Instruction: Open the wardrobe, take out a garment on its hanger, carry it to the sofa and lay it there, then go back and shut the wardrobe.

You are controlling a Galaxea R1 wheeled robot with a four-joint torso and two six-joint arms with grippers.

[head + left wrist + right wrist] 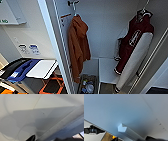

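The wardrobe (107,30) stands open, its white inside lit. Inside it on the right, the garment (132,42), a maroon jacket with white sleeves and a light chest mark, hangs from the white hanger (143,11). In the right wrist view a white door panel (115,110) is very close, with a pale bar handle (125,130) sticking out of it; a dark part of my right gripper (152,138) lies right beside that handle. In the left wrist view a dark bit of my left gripper (32,138) is near a pale flat surface (25,106).
An orange-rust hooded garment (78,47) hangs on a hook at the wardrobe's left side. A basket of small items (87,86) sits on the wardrobe floor. Left of the open door (51,42) are a row of bins with black, blue and white lids and an orange crate (52,86).
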